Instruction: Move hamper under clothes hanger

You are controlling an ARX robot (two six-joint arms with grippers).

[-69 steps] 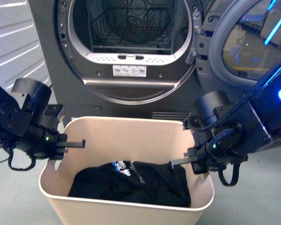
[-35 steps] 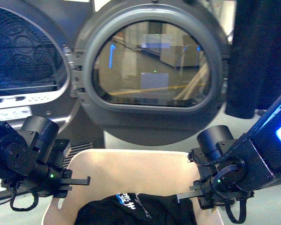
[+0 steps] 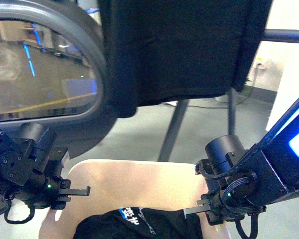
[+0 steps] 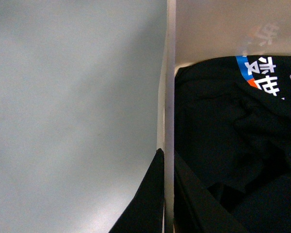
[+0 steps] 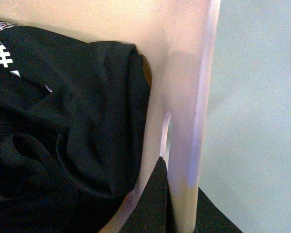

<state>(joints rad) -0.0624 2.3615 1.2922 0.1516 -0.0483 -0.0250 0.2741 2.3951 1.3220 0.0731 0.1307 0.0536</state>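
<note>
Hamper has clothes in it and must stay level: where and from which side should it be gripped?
Pinch the hamper rim at both ends from above, one finger inside, one outside: walls are thin and upright, with a slot there.

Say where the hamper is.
The hamper sits low centre in the front view, held between the left gripper and right gripper, in front of the clothes hanger.

Smooth, probably plastic hamper [image 3: 139,181]; matt clothes [image 5: 63,97]
</note>
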